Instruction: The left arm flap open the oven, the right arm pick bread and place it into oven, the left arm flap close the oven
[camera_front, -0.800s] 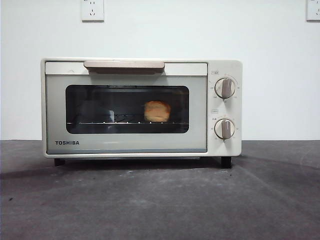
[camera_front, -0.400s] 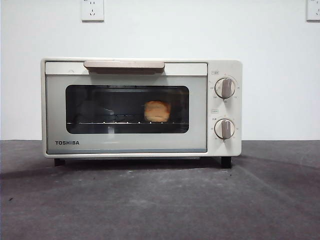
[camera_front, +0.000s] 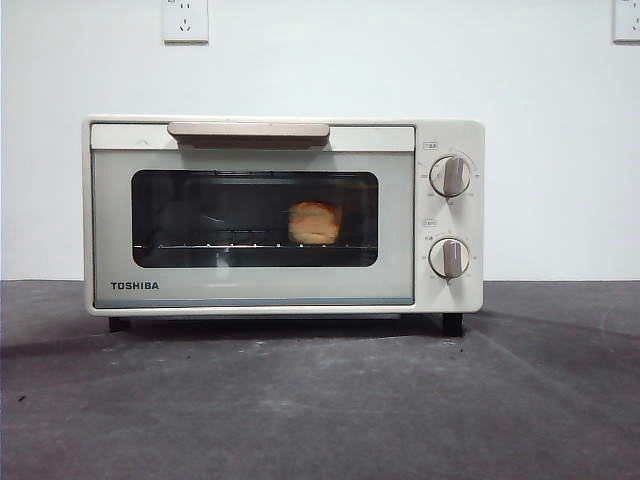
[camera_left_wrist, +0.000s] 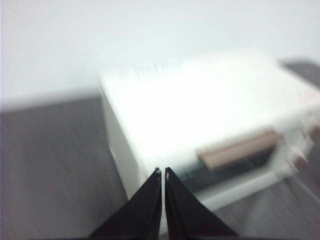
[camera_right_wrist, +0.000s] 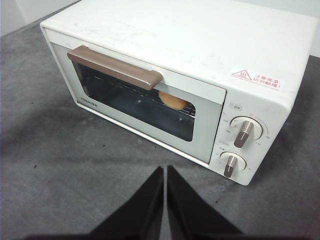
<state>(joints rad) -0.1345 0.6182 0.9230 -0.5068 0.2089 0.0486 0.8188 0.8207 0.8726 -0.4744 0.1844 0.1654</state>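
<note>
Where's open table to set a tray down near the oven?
Bare grey table spreads across the whole front of the oven, plus strips on both sides of it. The oven's door is shut with the bread on its rack. Both grippers are high over the table.

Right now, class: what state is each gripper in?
Left gripper: closed, holding nothing.
Right gripper: closed, holding nothing.
</note>
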